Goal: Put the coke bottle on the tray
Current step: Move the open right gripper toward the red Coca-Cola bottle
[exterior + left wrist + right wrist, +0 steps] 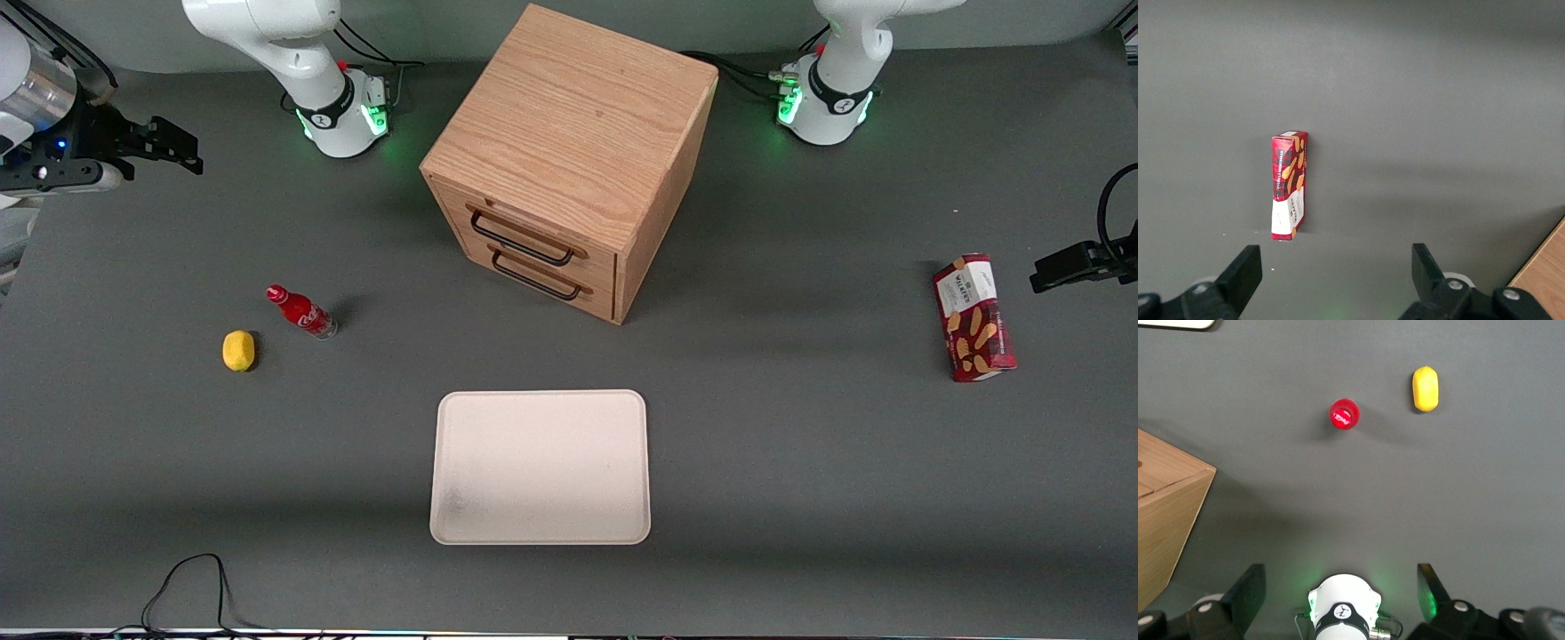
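Standing upright beside a yellow lemon point(238, 350), the small red-capped coke bottle point(302, 313) awaits pickup, well apart from the cream rectangular tray point(540, 467); the black two-finger gripper point(1341, 597) hangs high, spread wide, empty.

Light oak wooden 2-drawer cabinet point(569, 160) w/ black handles, mid-table. Small yellow lemon point(238, 350) toward working arm's end. Red biscuit box point(974, 317) lying toward parked arm's end.
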Controlling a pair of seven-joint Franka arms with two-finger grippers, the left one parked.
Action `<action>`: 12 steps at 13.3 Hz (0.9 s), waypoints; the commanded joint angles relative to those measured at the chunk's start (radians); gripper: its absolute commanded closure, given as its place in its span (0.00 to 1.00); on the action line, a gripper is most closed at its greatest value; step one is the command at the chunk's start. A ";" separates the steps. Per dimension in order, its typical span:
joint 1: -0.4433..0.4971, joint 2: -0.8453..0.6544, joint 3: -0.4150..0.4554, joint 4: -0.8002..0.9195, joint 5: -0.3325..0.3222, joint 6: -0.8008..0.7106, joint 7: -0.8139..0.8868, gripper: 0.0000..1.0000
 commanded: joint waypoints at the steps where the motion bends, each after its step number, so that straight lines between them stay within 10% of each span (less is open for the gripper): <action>1: 0.004 0.035 -0.001 0.002 0.006 0.033 -0.003 0.00; 12: 0.004 0.089 -0.001 -0.184 0.006 0.308 -0.005 0.00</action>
